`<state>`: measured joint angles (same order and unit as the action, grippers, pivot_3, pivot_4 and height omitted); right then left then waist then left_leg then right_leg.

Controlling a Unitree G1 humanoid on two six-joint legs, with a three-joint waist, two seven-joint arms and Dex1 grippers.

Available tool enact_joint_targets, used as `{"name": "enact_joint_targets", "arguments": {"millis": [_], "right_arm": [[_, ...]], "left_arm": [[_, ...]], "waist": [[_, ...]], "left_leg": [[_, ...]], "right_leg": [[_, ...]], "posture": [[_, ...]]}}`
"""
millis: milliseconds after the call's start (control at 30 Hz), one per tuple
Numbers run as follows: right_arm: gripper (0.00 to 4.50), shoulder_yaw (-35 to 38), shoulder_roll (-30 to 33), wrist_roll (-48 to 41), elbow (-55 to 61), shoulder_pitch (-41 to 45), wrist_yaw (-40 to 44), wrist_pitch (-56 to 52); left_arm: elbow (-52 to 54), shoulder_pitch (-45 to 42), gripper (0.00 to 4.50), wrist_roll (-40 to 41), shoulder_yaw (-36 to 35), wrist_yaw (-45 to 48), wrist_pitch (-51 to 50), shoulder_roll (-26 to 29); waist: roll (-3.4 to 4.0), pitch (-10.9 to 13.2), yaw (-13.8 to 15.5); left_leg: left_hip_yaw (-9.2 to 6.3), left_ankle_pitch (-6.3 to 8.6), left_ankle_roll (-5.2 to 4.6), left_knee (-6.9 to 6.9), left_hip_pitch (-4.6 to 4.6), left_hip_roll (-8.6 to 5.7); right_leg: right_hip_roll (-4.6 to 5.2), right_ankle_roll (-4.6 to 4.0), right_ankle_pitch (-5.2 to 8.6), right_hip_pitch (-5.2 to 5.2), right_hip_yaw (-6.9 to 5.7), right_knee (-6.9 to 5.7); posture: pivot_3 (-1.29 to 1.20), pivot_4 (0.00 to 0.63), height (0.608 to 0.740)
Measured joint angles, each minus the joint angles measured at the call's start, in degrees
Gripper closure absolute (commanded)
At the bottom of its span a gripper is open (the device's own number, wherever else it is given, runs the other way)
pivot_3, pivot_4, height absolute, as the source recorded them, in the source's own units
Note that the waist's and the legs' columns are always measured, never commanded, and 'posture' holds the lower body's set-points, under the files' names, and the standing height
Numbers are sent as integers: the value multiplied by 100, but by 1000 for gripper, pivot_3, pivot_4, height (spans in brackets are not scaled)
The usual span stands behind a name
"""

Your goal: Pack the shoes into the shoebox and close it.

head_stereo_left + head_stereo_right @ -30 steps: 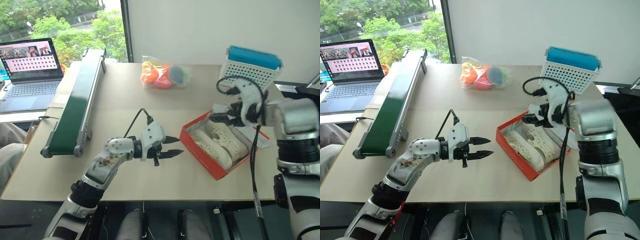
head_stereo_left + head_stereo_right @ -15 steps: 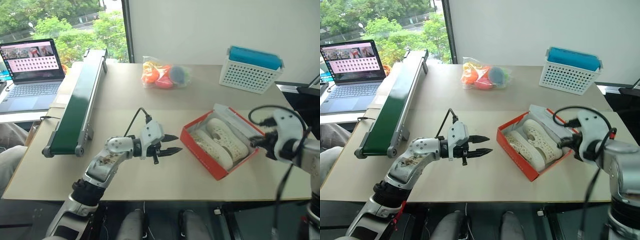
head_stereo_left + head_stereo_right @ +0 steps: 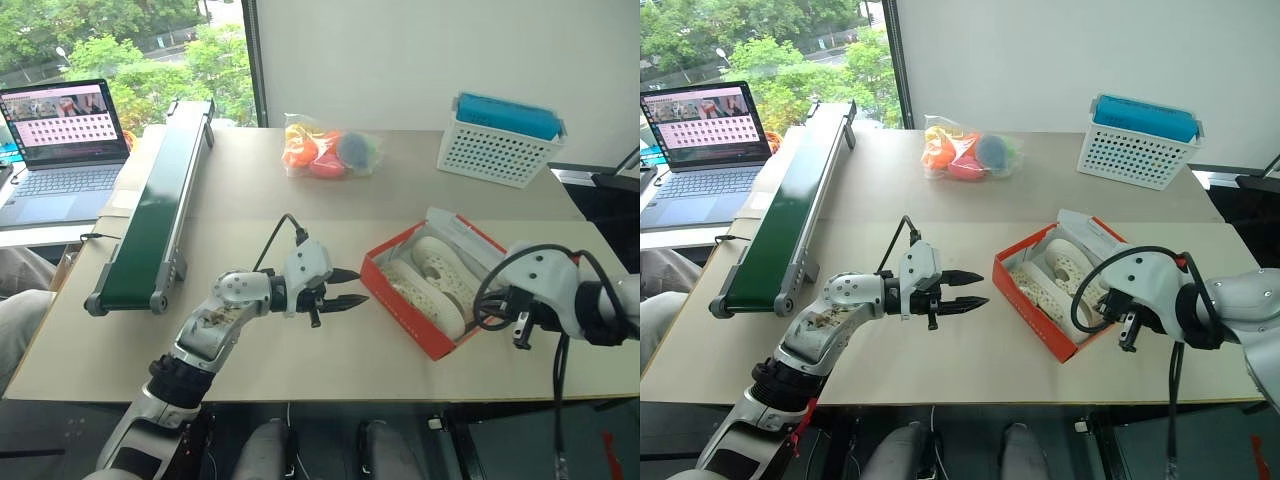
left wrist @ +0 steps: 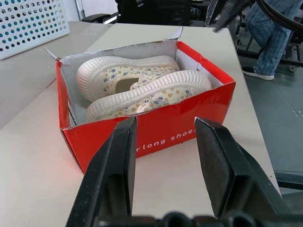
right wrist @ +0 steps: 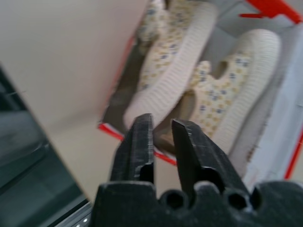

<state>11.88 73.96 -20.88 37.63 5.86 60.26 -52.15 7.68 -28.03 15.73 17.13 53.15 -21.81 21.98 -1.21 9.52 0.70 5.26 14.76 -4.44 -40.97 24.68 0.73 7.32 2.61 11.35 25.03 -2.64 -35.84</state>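
Tabletop: we see both shoes [image 3: 440,275] lying in the open shoebox [image 3: 405,310], lid unclosed. Left gripper [image 3: 345,288], just beside the box, gapes empty; right gripper [image 5: 162,142], above it, is narrowly parted, empty.

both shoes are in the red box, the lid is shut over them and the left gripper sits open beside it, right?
Not quite: the lid is open, not shut. In the left wrist view both shoes lie uncovered in the red box, its white inside showing. The rest holds: the left gripper sits open beside the box.
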Motion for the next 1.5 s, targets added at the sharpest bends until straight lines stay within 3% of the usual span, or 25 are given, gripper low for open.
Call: {"name": "enact_joint_targets", "arguments": {"millis": [133,367,667,767,1033,1300,1500], "right_arm": [[1065,-249,257,174,-32,-89,382,854],[1065,-1339,434,1376,-598,-99,605,2863],[1065,-2219,8,2245,-1045,299,607,3379],[1743,-2259,-111,2271,-1085,342,661,3260],[4462,-2291,-396,2302,-1095,401,704,2955],[4462,-2300,-646,2434,-987,463,689,2672],[4462,-2891,-1555,2745,-1300,1385,569,2282]], "left_arm": [[10,12,2456,0,0,-33,-2,-2],[125,164,2456,2,0,-113,-109,13],[308,192,2456,9,-2,-193,-265,48],[365,193,2456,11,-4,-227,-352,72],[392,192,2456,13,-5,-253,-451,79],[392,188,2456,13,-8,-253,-459,82],[380,158,2456,10,-18,-288,-459,55]], "waist": [[0,0,0],[0,0,-1],[0,0,4],[-1,0,3],[0,0,3],[-3,-1,3],[-12,-6,-66]], "left_leg": [[1,0,0,-1,0,-1],[4,-4,8,-3,0,0],[4,-19,31,-4,0,-1],[5,-19,31,-6,0,0],[4,-16,27,-7,-1,-1],[3,-16,26,-9,-2,0],[4,-12,21,-5,-30,6]], "right_leg": [[3,0,0,0,0,0],[4,1,1,3,1,-1],[4,0,0,2,0,-2],[4,0,0,1,0,-3],[4,-1,0,0,-1,-4],[4,-1,-1,-2,-2,-6],[-5,-8,-4,-18,1,-6]], "posture": [[0,150,705],[0,150,705],[0,150,705],[0,150,705],[0,150,705],[0,150,705],[0,150,705]]}}
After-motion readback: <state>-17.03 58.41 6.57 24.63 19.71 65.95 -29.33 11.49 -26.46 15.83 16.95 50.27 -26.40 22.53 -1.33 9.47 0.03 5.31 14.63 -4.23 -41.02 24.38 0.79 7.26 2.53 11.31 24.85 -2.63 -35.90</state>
